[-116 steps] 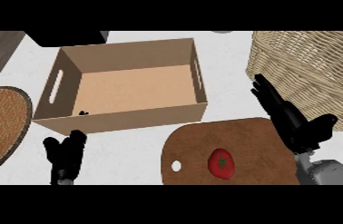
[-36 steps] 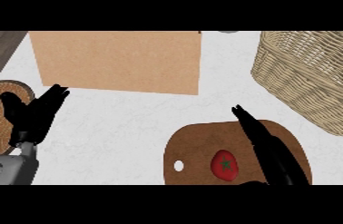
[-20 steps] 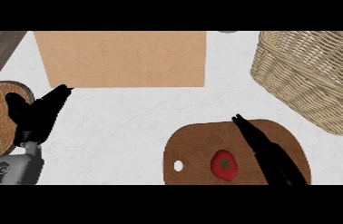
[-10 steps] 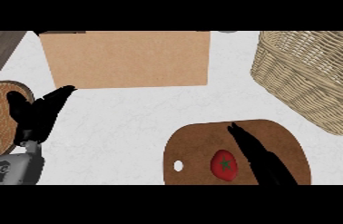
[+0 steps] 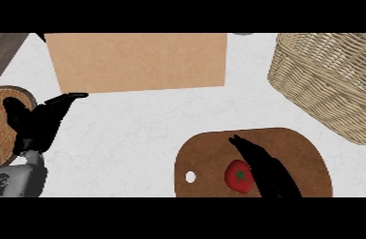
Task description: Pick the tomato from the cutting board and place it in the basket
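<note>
A red tomato (image 5: 239,176) with a green stem mark lies on the round brown cutting board (image 5: 300,153) at the lower right. My right hand (image 5: 263,169) reaches over the board with straight fingers, right beside the tomato and covering its right edge. The woven wicker basket (image 5: 322,83) stands at the upper right, partly cut off by the view's edge. At the left edge my left hand (image 5: 36,124) rests open, fingers up, holding nothing.
A large cardboard box (image 5: 139,61) stands at the back centre-left. A round woven mat (image 5: 10,112) lies at the left edge behind my left hand. White counter (image 5: 143,136) spreads between the box and the board.
My right hand has slid left across the board, closing on the tomato until it overlaps the tomato's right side. The left hand has hardly moved.
</note>
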You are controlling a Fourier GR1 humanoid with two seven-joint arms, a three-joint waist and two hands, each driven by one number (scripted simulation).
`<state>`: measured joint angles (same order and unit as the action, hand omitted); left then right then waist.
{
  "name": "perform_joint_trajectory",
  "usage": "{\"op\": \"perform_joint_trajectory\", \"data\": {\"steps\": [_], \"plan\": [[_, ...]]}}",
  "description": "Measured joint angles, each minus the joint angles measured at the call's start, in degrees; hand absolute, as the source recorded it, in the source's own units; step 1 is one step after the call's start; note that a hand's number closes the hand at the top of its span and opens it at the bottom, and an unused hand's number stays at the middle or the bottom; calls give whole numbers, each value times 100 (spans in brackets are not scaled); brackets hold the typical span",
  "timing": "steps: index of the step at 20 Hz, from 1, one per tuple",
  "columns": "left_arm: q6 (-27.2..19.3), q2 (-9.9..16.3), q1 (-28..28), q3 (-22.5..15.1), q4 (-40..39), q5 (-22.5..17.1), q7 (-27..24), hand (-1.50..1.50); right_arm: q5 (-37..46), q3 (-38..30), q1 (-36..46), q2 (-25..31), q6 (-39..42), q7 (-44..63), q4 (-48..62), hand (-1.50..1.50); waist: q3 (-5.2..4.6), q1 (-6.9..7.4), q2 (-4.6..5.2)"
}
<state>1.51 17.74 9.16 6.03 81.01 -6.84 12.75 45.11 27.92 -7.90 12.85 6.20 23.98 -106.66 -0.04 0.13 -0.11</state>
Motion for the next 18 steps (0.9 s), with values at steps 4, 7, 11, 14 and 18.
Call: {"op": "perform_joint_trajectory", "data": {"steps": [4,7,11,14,18], "plan": [[3,-43,-5,-6,113,69,61,0,311,170,161,31,111,-105,295,150,-12,-1,-12],[97,-40,85,84,-102,109,-47,0,440,184,223,-47,170,-119,345,150,-23,-10,-22],[59,-117,60,92,44,194,81,0,625,226,206,-113,100,-266,477,150,-32,-6,-36],[153,-99,78,178,-41,181,-1,0,820,270,304,-282,67,-197,644,150,-46,-15,-43],[182,-138,147,142,-40,193,-25,0,895,349,1006,-839,-195,1026,1162,150,-40,79,-8]]}}
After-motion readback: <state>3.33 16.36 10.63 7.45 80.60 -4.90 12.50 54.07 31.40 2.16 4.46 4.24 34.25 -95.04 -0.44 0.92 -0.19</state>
